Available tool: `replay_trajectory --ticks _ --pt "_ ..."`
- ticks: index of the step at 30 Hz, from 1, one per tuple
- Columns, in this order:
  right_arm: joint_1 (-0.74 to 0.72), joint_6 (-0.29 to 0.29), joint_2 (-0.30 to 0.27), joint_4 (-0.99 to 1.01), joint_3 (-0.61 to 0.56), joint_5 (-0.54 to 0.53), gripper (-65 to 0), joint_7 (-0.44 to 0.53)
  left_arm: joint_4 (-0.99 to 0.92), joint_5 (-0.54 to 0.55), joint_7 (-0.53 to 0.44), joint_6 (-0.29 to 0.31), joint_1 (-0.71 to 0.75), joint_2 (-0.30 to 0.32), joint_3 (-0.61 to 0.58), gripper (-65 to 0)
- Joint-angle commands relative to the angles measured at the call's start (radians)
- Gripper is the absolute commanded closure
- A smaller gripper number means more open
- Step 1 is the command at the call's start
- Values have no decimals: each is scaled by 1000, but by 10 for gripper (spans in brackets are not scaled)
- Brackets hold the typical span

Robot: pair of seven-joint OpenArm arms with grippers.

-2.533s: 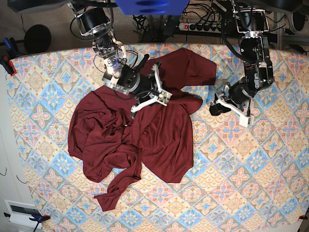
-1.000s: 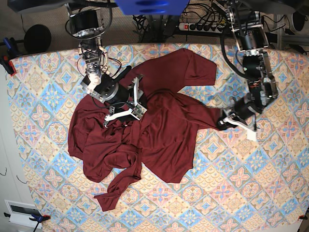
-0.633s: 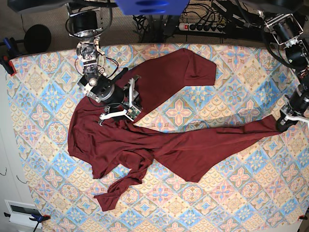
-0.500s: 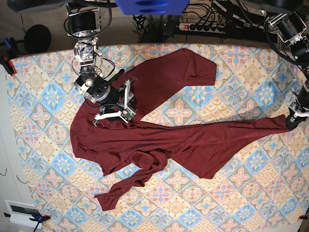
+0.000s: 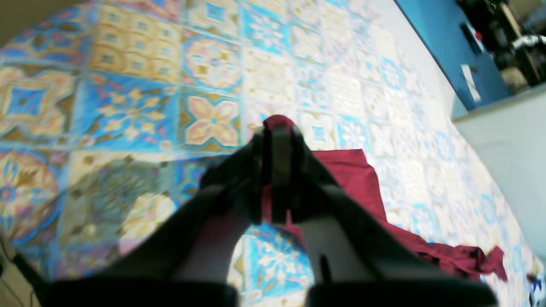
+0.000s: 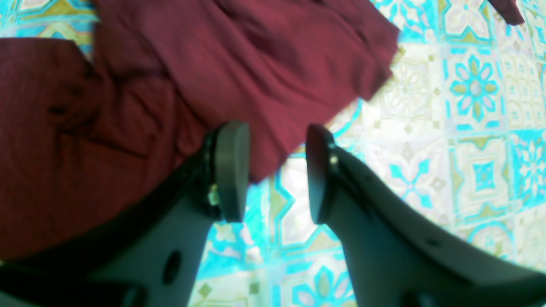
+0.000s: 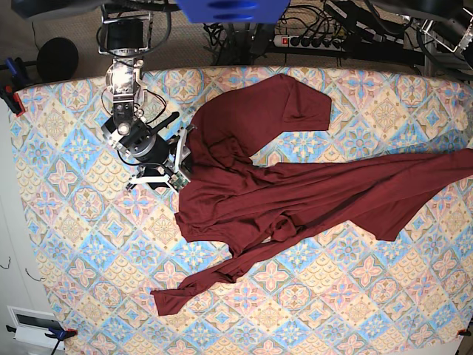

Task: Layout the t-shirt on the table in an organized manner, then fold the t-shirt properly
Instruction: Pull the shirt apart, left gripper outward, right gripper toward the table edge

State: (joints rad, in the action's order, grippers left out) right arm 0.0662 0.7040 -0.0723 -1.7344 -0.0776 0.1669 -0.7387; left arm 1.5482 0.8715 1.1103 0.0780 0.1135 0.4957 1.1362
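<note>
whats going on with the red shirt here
A two-armed robot is spreading out a maroon t-shirt on the patterned table. The left claw is shut on an edge of the fabric and has drawn the shirt far out to the base view's right side, so it lies stretched in a long band. The right claw is open, holding nothing, just over the shirt's edge at the other end. The shirt is still twisted and bunched, one sleeve trailing toward the near edge; no folding yet.

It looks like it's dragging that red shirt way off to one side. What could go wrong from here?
The left claw grips the t-shirt near the table edge, so fabric may slide off. The right claw is open, holding nothing, so the whole shirt may drag along bunched instead of spreading flat.
</note>
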Motion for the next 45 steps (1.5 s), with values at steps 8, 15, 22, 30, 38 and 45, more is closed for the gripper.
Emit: replay_trajectory --ticks 8,15,22,30,38,45 --pt "-127 -6 -5 37 0 -14 -219 -63 7 -56 -19 3 39 -13 9 0" --pt "-207 -6 -1 121 2 -14 -307 -107 7 -51 -19 4 91 -7 -87 -277" --pt "-322 -6 1 307 2 -42 -333 -97 7 -51 -19 4 91 -16 -92 -392" --pt "-501 -6 1 554 95 -316 -333 -95 7 -50 -19 4 90 -53 -94 -392" --pt "-544 -6 1 773 126 -324 -333 23 8 -50 24 4 84 -65 -94 -392" --pt "-546 -6 1 864 121 -324 -333 92 8 -50 26 4 84 -65 -94 -392"
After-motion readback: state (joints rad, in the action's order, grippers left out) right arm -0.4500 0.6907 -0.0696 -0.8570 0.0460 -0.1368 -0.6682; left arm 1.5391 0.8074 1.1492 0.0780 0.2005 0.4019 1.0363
